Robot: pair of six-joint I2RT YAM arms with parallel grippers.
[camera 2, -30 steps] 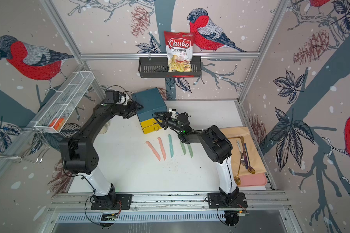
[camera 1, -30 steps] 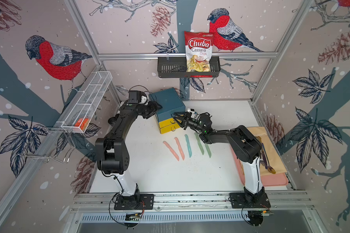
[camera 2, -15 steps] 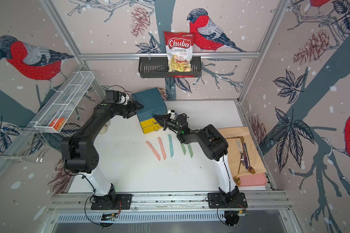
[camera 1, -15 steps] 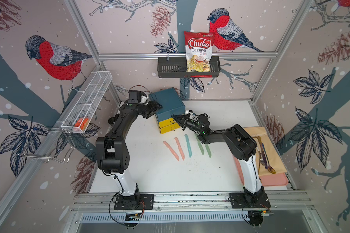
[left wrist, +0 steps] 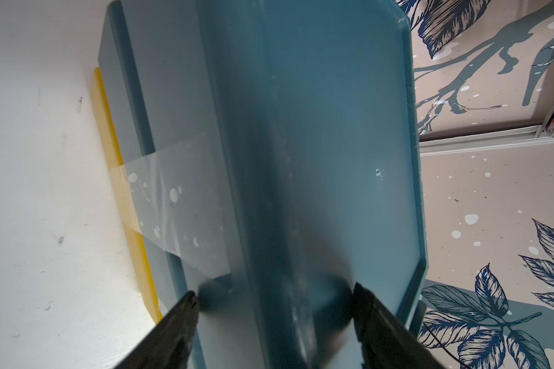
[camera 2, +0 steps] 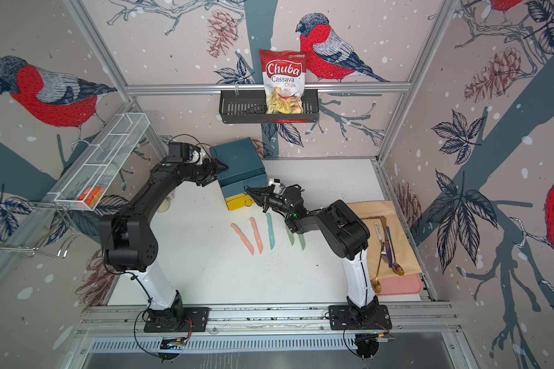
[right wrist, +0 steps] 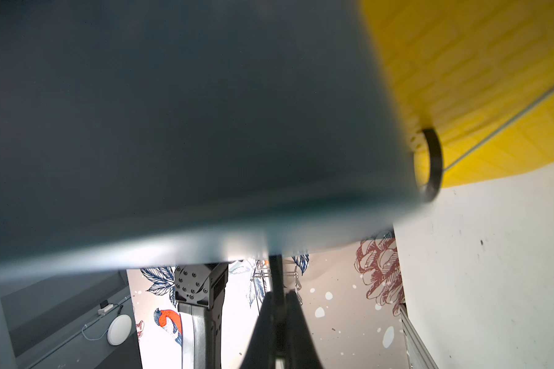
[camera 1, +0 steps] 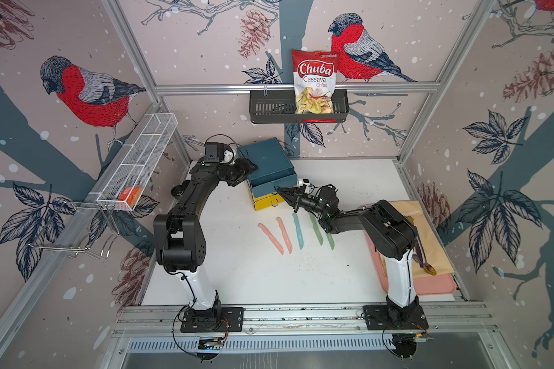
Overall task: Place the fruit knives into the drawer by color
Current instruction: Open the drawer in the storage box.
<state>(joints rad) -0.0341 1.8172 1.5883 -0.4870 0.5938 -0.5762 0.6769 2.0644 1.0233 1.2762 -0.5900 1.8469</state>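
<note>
The drawer chest (camera 1: 264, 159) stands at the back of the table; its teal drawer (camera 1: 269, 188) juts out over the yellow ones (camera 1: 266, 202). My right gripper (camera 1: 281, 192) is shut on the teal drawer's black ring pull (right wrist: 276, 271). My left gripper (camera 1: 250, 167) is open, its fingertips (left wrist: 189, 303) spread across the chest's left top edge. Five fruit knives lie in a row in front: two pink (camera 1: 270, 238) (camera 1: 284, 234), one teal (camera 1: 298, 230) and two green (camera 1: 316, 230) (camera 1: 329, 241).
A yellow drawer's ring pull (right wrist: 432, 163) shows beside the teal front. Metal cutlery (camera 2: 386, 242) lies on a tan board over a pink tray (camera 2: 400, 286) at the right. A black wall basket (camera 1: 269, 108) holds a chips bag (camera 1: 314, 81). A wire shelf (camera 1: 138, 166) hangs left.
My right gripper has closed on the ring pull, and the teal drawer now sticks out further over the yellow ones. The left arm has stayed at the chest.
</note>
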